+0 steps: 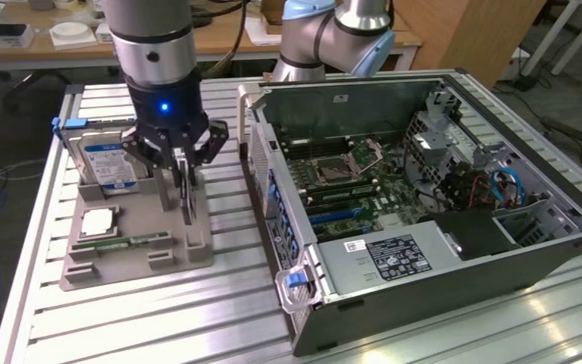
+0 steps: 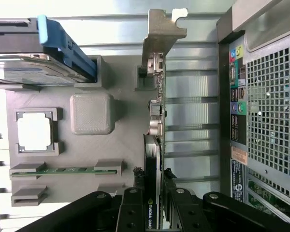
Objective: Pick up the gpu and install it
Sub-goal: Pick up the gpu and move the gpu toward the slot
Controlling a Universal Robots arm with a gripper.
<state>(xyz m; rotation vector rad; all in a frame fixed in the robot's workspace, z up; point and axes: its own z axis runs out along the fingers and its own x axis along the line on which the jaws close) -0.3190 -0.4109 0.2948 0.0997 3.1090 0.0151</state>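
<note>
The gpu [image 1: 185, 199] hangs on edge above the grey holder tray [image 1: 139, 262] at the exterior view's left. It is a thin dark card with a silvery end bracket [image 2: 162, 34]. My gripper [image 1: 179, 163] points straight down over it. In the wrist view my gripper [image 2: 153, 186] has the gpu [image 2: 155, 140] between its black fingers [image 2: 135, 193], which press on both faces. The card's bracket end sits over a slot of the tray [image 2: 121, 145].
An open computer case [image 1: 372, 91] lies at the exterior view's right, its motherboard [image 1: 352, 189] exposed. The tray holds a hard drive [image 1: 109, 163], a processor [image 1: 99, 221] and a memory stick [image 1: 124, 244]. A second robot arm [image 1: 332, 34] stands behind the case.
</note>
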